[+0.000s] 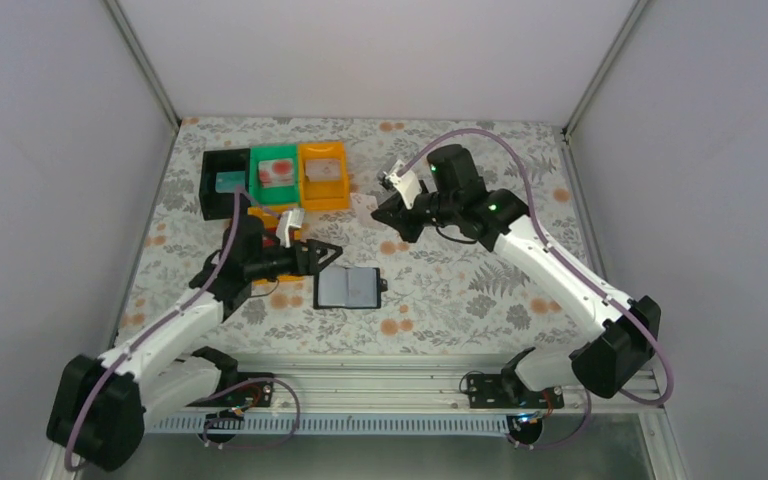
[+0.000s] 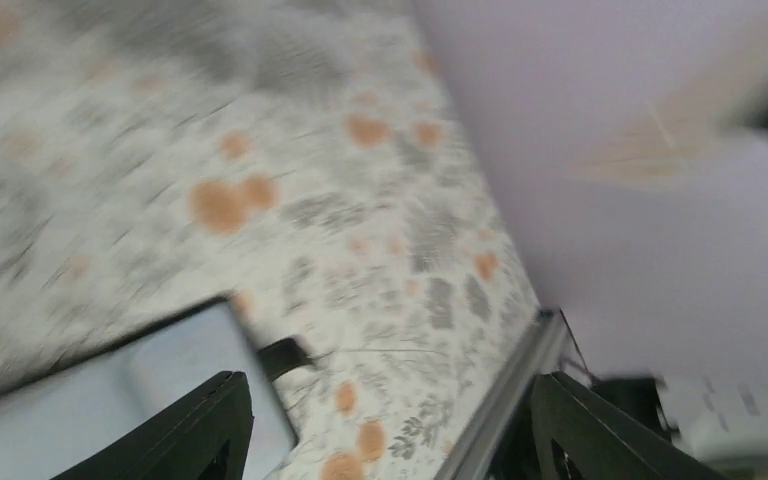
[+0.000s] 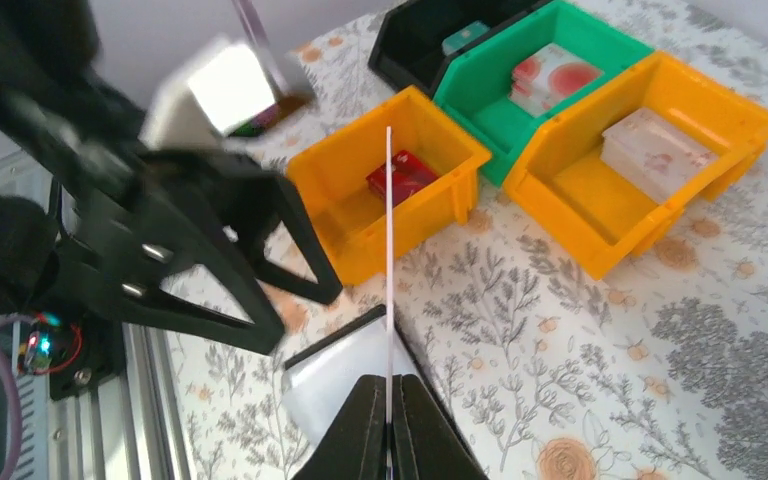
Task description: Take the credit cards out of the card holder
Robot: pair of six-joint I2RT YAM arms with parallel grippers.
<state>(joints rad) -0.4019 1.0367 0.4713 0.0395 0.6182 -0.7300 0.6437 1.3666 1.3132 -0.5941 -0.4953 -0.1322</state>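
The card holder (image 1: 348,288) lies open on the flowered table, its pale blue-grey inside facing up, with a black strap tab (image 2: 285,355) at its right edge. My left gripper (image 1: 332,254) is moving fast, part open, high above the table behind the holder's (image 2: 110,400) left part, and its jaws (image 2: 390,440) are empty. My right gripper (image 3: 389,385) is shut on a thin pale credit card (image 3: 389,260), seen edge-on and standing upright above the holder (image 3: 345,375). In the top view the right gripper (image 1: 392,218) hangs up and to the right of the holder. The left wrist view is blurred.
Four trays stand at the back left. A black one (image 1: 222,180) holds a teal card (image 3: 465,35), a green one (image 1: 275,172) a whitish-red card (image 3: 555,78), an orange one (image 1: 323,175) a pale card (image 3: 657,150). A small orange tray (image 3: 360,215) holds a red card (image 3: 401,175).
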